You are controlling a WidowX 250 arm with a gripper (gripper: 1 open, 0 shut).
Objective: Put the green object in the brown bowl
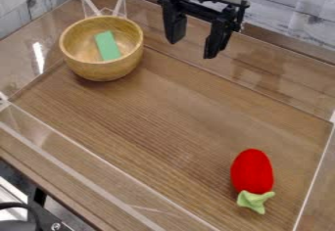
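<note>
While the gripper (pixel 195 41) hangs at the far side of the table (pixel 170 117), pointing straight down, its two dark fingers (pixel 215 41) are seen spread wide with nothing between them. No object is touched by it; bare wood lies beneath.

Just to its left, the brown bowl (pixel 78 69) is found at the far left of the table, and the green object (pixel 108 46), a flat pale-green piece, lies inside it, slanted against the inner wall. Bowl and gripper are near each other but apart.

By the look of things, the placing is judged done, and what remains is a clean retreat before the red strawberry toy is gripped. That is best done by lifting straight up and away, jaws kept wide, so that the bowl's rim is not clipped or nudged.

Well apart, at the near right, a red strawberry toy (pixel 252 170) with a green leafy stem is left lying by the clear wall (pixel 318 181).
</note>
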